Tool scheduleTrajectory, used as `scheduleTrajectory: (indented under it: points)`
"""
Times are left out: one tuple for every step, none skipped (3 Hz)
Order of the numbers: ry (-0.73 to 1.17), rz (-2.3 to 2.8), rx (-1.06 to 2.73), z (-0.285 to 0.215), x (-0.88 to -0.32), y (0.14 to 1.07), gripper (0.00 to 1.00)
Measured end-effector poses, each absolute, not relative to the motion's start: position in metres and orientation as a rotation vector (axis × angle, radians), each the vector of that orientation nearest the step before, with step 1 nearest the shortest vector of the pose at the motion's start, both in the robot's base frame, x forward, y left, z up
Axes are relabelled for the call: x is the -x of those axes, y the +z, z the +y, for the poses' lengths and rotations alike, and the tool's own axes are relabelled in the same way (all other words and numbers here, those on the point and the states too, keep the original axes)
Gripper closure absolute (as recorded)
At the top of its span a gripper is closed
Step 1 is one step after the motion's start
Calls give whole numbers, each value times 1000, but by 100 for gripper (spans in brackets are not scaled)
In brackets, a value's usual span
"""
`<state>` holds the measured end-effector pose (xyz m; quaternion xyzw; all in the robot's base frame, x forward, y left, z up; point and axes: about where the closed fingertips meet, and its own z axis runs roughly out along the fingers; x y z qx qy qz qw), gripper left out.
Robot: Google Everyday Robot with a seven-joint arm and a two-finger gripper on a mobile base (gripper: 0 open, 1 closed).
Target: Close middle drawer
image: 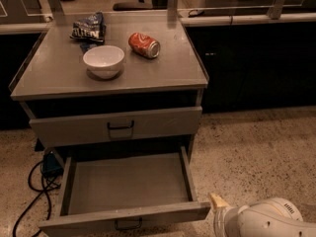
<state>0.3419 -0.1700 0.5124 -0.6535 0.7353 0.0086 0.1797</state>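
Your grey cabinet [148,78] fills the centre of the frame. Its middle drawer [128,184] stands pulled out at lower centre, holding nothing. Your gripper [218,202] sits just right of the drawer's front corner, at lower right; you cannot tell its grip. On the cabinet top are an empty white bowl [103,60], a red can [144,45] lying on its side, and a blue bag [89,27] whose lettering is unreadable.

A single camera looks steeply down from the front, close by, over the worktop [163,75] and the pulled-out middle drawer [128,181]. The hand [217,202] shows at the lower right edge.
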Motion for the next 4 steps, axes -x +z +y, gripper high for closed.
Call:
scheduleTrajectory:
  points:
    - [55, 2094, 1837, -173, -340, 505, 0]
    - [181, 2165, 1798, -183, -327, 469, 0]
    - [411, 2202, 1795, -184, -296, 420, 0]
    - [675, 2115, 1778, -164, -283, 391, 0]
